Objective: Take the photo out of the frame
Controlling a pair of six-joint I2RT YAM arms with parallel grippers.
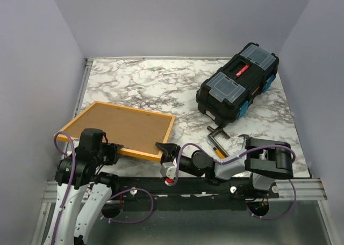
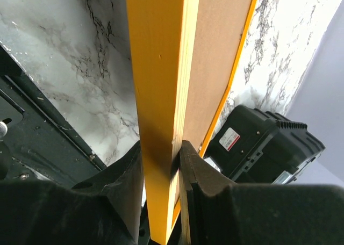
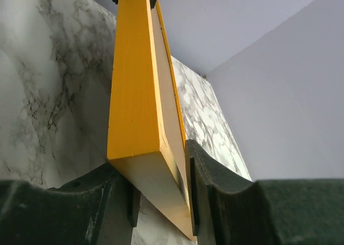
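L grip: left gripper (image 2: 161, 148) is pinching the near long edge of the thin bright-orange rectangular wooden frame (image 2: 156, 67), near its middle, w/ one finger on each flat side.
Frame pos: it's sitting at the near-left of the white-and-grey marble table (image 1: 145, 81), well apart from the toolbox.
Photo: flat brown-backed photo board (image 1: 121, 128) is sitting inside the orange border, brown side showing; the pic side isn't showing in any view.
R grip: right gripper (image 3: 156, 164) is straddling the frame's near-right corner, w/ fingers on both flat sides but pads not yet pressed on.
Misc: small dark metal tool (image 1: 217, 131) and yellow stick-like tool (image 1: 217, 148) are lying just right of the frame.
Box: black plastic toolbox (image 1: 237, 88) w/ grey lid trays is sitting far right, angled.
Progress: early, by my read. Only the left arm is gripping the frame, and the photo is not yet out and no gap is showing btwn board and border.
Left to do: prob. freeing the backing, then sliding or tipping the photo out and setting it apart.
Axis: long axis is running left to right, w/ the right end a bit nearer the arms.
Facing: back is pointing up. The near edge is looking raised and the far edge low; can't tell if the far edge is touching the table.
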